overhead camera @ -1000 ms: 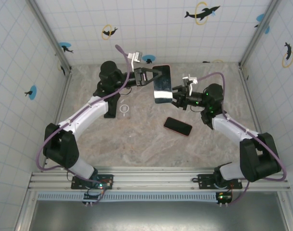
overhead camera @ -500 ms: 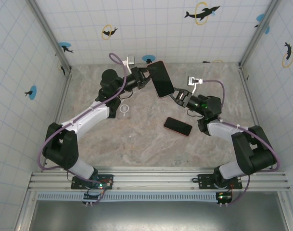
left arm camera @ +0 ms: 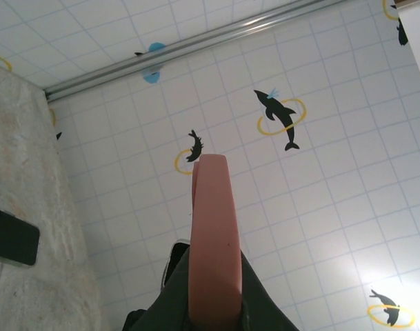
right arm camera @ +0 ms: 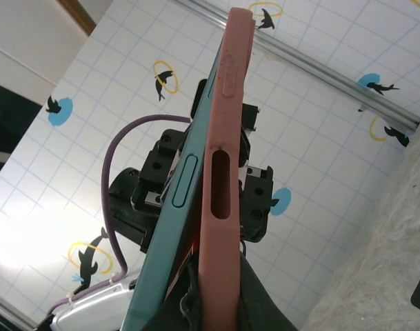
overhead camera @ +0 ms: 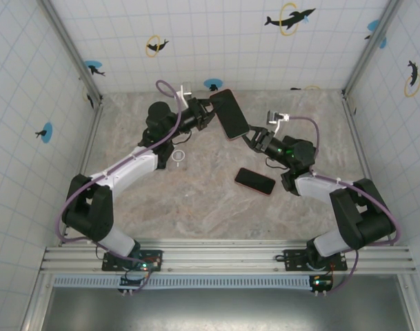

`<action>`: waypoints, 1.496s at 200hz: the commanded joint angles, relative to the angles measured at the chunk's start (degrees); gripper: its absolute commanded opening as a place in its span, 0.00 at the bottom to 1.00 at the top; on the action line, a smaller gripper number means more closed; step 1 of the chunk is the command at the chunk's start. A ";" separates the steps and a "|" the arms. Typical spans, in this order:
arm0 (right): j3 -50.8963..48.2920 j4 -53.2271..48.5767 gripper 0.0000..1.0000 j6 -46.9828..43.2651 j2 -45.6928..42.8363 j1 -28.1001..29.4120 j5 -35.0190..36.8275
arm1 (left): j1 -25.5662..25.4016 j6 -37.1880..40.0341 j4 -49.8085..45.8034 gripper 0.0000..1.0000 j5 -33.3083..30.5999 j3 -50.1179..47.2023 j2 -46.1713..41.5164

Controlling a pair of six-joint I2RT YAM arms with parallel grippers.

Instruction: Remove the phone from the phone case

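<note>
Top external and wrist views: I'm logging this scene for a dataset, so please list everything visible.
table: one, marbled beige, under the arms
phone case: one, pink, held midair above the table
phone: one, dark, teal edge, partly out of the phone case
second phone: one, black, red rim, flat on the table
dolphin decals: several, black or blue, on tiled walls
left gripper: one, black, shut on the phone case
right gripper: one, black, shut on the phone case
</note>
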 commanded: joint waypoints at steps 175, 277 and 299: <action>-1.63 5.97 0.01 -1.71 1.40 -0.44 15.86 | -2.52 -1.14 -4.21 0.74 -11.30 -11.00 -7.33; -1.74 2.48 0.00 -10.90 1.36 2.05 26.29 | -17.67 -8.25 6.12 0.67 -26.55 -13.09 -7.86; -2.07 2.35 0.00 -11.81 1.19 2.53 26.57 | -18.00 -8.70 6.75 0.64 -26.13 -11.59 -6.26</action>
